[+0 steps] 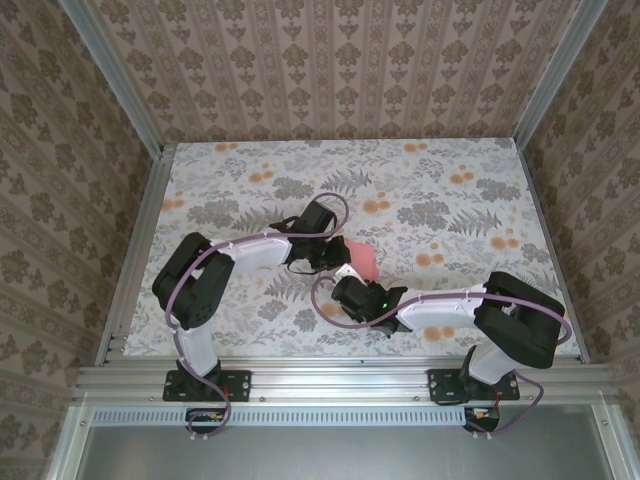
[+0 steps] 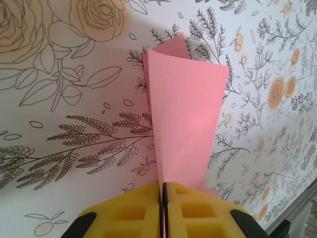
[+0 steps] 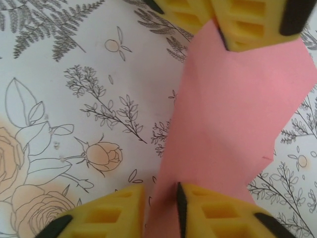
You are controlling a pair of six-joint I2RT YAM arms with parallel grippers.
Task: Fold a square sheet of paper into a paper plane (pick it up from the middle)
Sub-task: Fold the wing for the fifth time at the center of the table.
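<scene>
**Both grippers on the pink sheet, mid-table**

Left gripper [image 2: 162, 184] is pinched tight, yellow pads pressed together on one edge of the pink paper sheet [image 2: 185, 114]; the sheet runs away from the pads and curls over on itself like a loose cone; right gripper [image 3: 161, 191] has its pads a bit apart, with the other end of the sheet running through the gap; can't tell if either pad actually touches it; from above, the sheet sits between the two wrists, near the middle of the floral tablecloth [image 1: 450, 190]; orange flower prints dot the cloth around it.
</scene>
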